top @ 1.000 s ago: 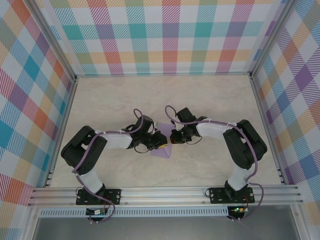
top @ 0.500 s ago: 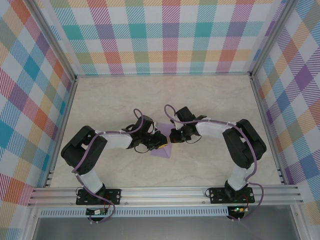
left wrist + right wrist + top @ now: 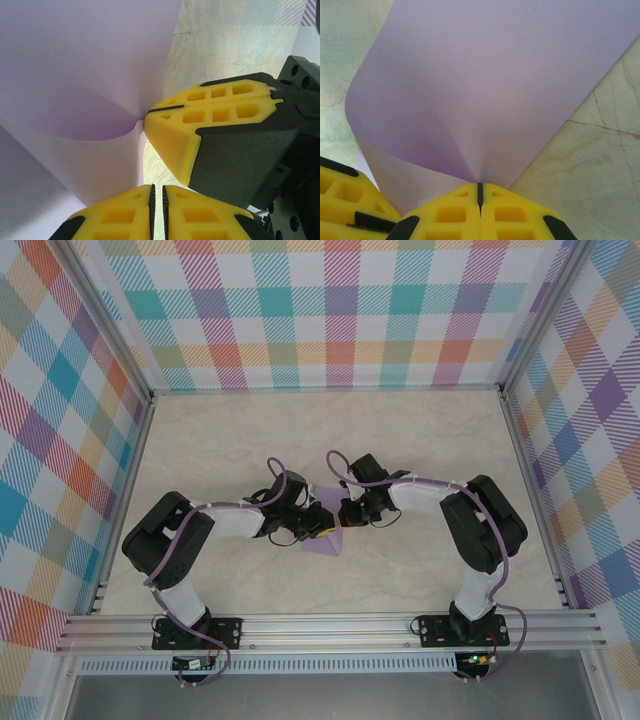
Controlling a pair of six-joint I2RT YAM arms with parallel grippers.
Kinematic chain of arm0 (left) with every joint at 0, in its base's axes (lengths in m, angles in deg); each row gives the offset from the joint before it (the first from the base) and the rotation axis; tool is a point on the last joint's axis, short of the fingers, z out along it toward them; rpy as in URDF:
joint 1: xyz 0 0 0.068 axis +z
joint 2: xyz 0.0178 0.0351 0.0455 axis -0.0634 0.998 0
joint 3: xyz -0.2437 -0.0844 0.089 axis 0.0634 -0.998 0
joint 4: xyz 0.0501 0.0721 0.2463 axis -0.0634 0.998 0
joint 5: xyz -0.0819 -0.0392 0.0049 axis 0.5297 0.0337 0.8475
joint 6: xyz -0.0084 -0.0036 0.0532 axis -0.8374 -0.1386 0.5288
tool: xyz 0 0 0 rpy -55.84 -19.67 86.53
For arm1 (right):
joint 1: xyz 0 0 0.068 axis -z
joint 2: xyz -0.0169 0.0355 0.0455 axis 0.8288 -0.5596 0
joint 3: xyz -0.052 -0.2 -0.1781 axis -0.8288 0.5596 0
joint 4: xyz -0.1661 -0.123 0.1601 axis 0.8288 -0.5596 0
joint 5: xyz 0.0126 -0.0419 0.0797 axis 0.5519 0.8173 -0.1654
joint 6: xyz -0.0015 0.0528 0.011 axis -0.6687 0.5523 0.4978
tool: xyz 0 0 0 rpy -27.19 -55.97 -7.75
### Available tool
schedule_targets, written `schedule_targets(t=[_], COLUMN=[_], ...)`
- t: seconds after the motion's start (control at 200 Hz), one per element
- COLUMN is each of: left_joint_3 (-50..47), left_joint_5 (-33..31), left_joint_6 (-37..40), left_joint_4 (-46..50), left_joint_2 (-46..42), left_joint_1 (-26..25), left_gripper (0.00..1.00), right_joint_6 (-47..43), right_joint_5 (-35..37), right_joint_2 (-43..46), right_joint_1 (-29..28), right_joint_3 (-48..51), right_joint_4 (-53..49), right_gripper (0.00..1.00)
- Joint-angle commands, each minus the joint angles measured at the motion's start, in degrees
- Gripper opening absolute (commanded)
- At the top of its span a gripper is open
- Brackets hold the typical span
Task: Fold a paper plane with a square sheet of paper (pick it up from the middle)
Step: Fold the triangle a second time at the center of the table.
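- Square sheet of paper (image 3: 323,543): plain lavender, one item, near the middle of the desk (image 3: 430,440), slightly toward 6 o'clock; a pale corner lies flat on the desk at 6 o'clock of both sets of fingers
- Same sheet, right wrist view (image 3: 485,85): one flap is lifted and bowed into a soft curve, with no sharp crease; its free edges fan away toward 12 o'clock, and a lower layer shows beneath at 8 o'clock
- Same sheet, left wrist view (image 3: 75,65): the upper flap arches over a lower layer, the two meeting in a rounded bend
- Right fingers (image 3: 450,215): yellow pads clamped tight on the sheet, the paper tapering into the seam between them; in the overhead view (image 3: 346,515) they sit at 2 o'clock of the sheet
- Left fingers (image 3: 125,215): yellow pads drawn together to a thin slit; the lower layer runs up to their tips, but a pinch cannot be told; in the overhead view (image 3: 318,525) they sit near the middle of the visible paper
- Spacing: the two sets of fingers stand just beside each other, the right fingers (image 3: 180,145) at 2 o'clock of the left ones
- Desk: pale marbled top
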Motion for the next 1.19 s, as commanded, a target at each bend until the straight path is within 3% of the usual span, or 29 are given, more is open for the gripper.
schedule_targets(t=[0.0, 1.19], left_joint_3=[1.16, 1.25], left_joint_5=[0.58, -0.52], left_joint_6=[0.64, 1.96], left_joint_4=[-0.31, 2.31], left_joint_2=[1.00, 2.97], left_joint_1=[-0.54, -0.54], left_gripper=[0.14, 0.14], right_joint_6=[-1.18, -0.49], right_joint_5=[0.23, 1.31], right_joint_2=[-0.56, -0.87], right_joint_1=[-0.34, -0.42], right_joint_3=[-1.28, -1.55], right_joint_4=[-1.51, -3.13], right_gripper=[0.00, 0.00])
